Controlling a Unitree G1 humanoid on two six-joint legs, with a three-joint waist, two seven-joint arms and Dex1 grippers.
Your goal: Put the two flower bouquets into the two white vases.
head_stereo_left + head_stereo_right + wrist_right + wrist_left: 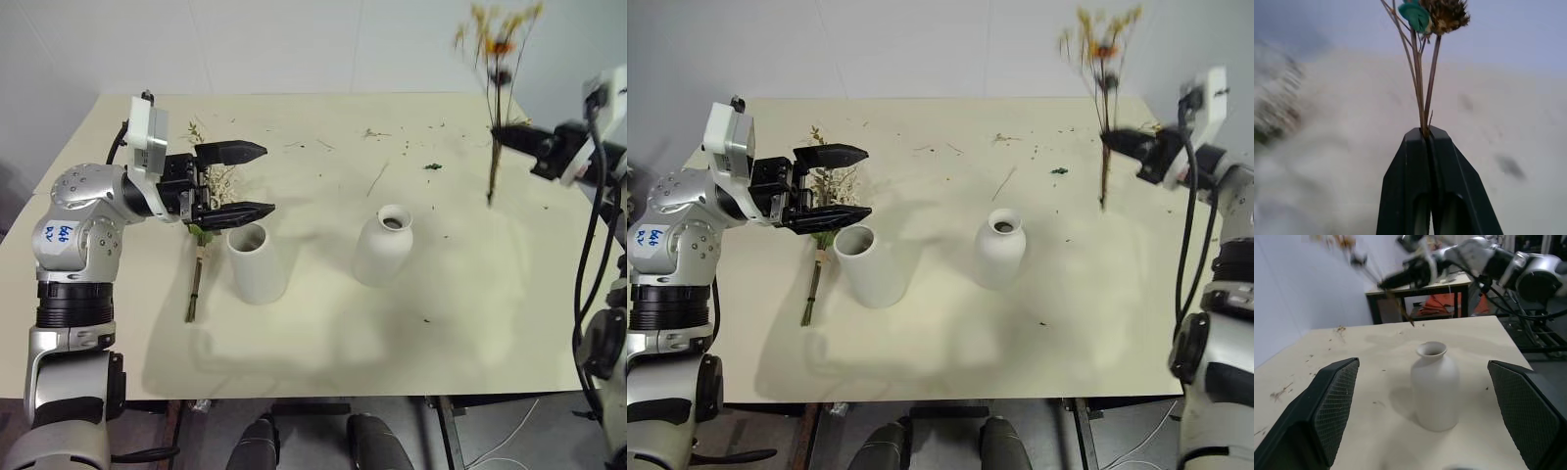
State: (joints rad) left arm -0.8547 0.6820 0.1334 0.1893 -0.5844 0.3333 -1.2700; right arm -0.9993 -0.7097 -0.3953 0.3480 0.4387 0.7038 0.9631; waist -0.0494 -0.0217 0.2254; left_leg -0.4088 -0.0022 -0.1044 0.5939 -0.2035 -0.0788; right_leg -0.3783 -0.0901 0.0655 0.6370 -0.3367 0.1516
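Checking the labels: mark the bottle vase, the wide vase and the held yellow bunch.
Bottle vase (380, 257), left eye view, on its body.
Wide vase (259, 268), left eye view, on its side wall.
Yellow bunch (494, 166), left eye view, on the stems below the right gripper.

Thin yellow-orange bouquet (495, 93) hangs upright above the table's (470, 333) right edge. Leafy bouquet (201, 240) lies near the left edge, beside wide vase (257, 261); bottle vase (384, 245) stands mid-table.

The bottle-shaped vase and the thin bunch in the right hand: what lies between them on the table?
Bare tabletop with small plant scraps, seen in the left eye view. The bottle-shaped vase stands apart from the thin bunch, which the right hand holds above the table.
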